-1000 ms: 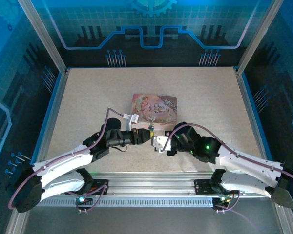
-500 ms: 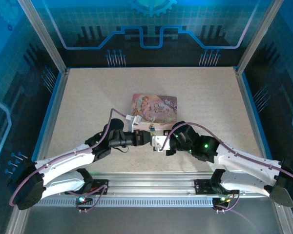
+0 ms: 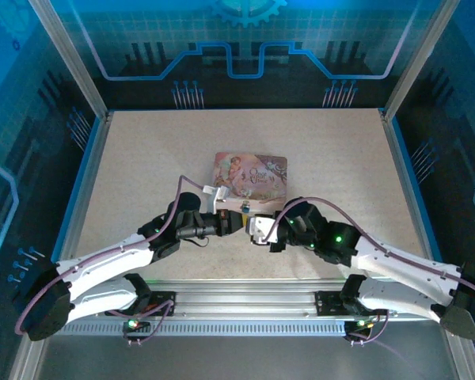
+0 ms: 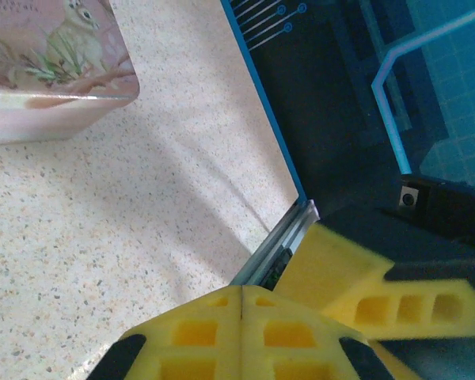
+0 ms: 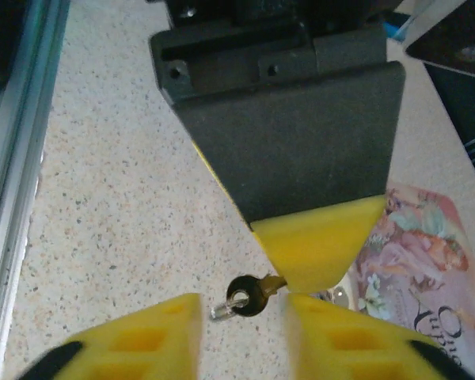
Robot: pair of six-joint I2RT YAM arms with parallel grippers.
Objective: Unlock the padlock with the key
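Note:
The key [image 5: 249,294] is small and dark, with a round head and a thin silvery ring through its hole. Its blade runs into the yellow pads of my left gripper [image 5: 321,249], which is shut on it. My right gripper [image 5: 241,317] stands open, one finger on each side of the key's head without touching it. From above, the left gripper [image 3: 239,223] and the right gripper [image 3: 254,227] meet tip to tip just in front of the pink tin. The padlock [image 3: 244,207] is a tiny bluish speck at the tin's near edge. The left pads [image 4: 222,317] are pressed flat together.
The pink illustrated tin [image 3: 251,172] lies on the speckled table [image 3: 142,158] just beyond both grippers. One yellow finger of the right gripper [image 4: 364,277] shows close beside the left pads. The aluminium rail [image 3: 245,297] runs along the near edge.
My left gripper has shut on the key's blade. My right gripper has opened and let go of the key's head. Both arms stayed nearly in place.

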